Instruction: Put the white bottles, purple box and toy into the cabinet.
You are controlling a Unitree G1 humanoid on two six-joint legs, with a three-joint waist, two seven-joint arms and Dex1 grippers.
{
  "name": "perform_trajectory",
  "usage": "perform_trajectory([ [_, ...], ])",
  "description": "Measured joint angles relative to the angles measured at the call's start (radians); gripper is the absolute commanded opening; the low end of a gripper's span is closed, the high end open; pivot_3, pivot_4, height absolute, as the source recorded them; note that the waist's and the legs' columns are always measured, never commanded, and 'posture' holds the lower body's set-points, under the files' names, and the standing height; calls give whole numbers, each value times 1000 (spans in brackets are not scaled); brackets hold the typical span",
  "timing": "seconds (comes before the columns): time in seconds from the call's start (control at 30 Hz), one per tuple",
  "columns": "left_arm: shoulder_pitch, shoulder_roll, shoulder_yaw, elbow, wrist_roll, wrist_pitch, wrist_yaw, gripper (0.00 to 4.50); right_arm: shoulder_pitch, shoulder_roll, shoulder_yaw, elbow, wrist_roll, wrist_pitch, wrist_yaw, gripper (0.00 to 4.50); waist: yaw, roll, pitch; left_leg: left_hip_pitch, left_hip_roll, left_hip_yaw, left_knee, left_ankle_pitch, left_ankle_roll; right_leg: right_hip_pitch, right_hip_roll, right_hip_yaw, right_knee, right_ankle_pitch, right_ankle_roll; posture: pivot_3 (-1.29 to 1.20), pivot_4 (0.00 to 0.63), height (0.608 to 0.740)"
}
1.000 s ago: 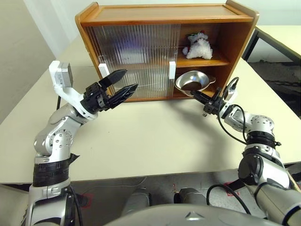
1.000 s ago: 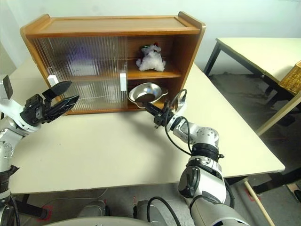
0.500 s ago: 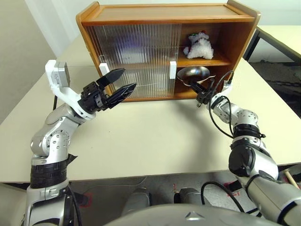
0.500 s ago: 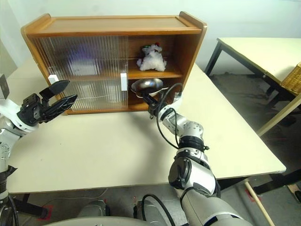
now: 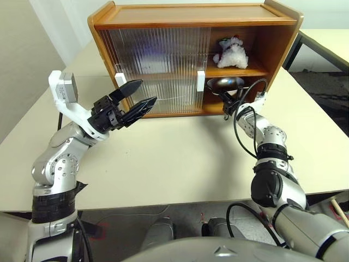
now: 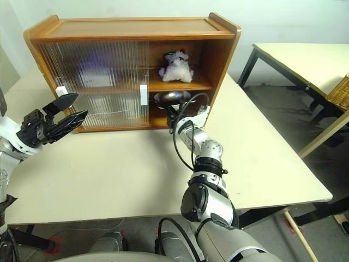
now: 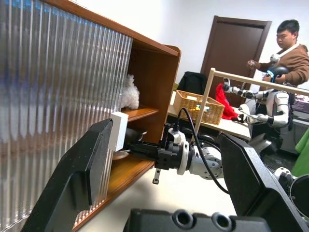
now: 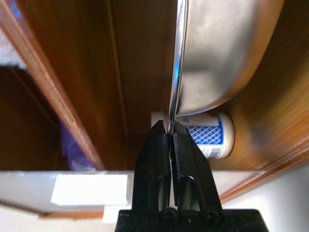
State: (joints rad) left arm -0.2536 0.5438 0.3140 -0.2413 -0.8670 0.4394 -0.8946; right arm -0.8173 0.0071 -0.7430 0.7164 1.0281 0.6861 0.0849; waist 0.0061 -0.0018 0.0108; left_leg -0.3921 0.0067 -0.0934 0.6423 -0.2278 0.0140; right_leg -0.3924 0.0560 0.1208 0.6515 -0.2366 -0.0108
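The cabinet [image 5: 163,22] stands at the back of the table with its ribbed doors slid left and its right side open. The toy [image 5: 232,53] sits on the upper shelf. My right gripper [image 5: 228,101] is shut on the rim of a steel bowl [image 5: 224,83], held level in the lower shelf's opening. In the right wrist view a white bottle [image 8: 208,134] with a blue label stands behind the bowl [image 8: 222,53], and a bit of the purple box [image 8: 67,145] shows past the door's edge. My left gripper [image 5: 139,95] hangs open and empty before the left door.
White handles [image 5: 200,81] sit on the door edges. The cream table [image 5: 163,158] spreads before the cabinet. A second table [image 6: 305,60] and a wicker basket [image 6: 341,90] stand to the right. A person [image 7: 289,48] with another robot [image 7: 270,104] is in the background.
My right gripper has pushed forward toward the cabinet and turned level, so the bowl has gone from tipped up to edge-on in the lower shelf's opening. The left gripper has stayed put.
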Motion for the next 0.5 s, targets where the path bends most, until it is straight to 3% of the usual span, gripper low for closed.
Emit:
perform_trajectory([
  [0.27, 3, 10, 19, -16, -14, 8, 13, 4500, -52, -17, -1, 144, -13, -149, 4, 47, 5, 0, 0, 0, 0, 0, 0, 0, -1, -1, 0, 0, 1, 0, 0, 108, 0, 740],
  [0.5, 4, 21, 19, -17, -24, 13, 20, 4500, -151, -71, -27, 444, -59, -338, 86, 47, 11, 0, 0, -4, 1, 0, 0, 0, -1, -4, 0, 0, 1, 2, 0, 116, 7, 740],
])
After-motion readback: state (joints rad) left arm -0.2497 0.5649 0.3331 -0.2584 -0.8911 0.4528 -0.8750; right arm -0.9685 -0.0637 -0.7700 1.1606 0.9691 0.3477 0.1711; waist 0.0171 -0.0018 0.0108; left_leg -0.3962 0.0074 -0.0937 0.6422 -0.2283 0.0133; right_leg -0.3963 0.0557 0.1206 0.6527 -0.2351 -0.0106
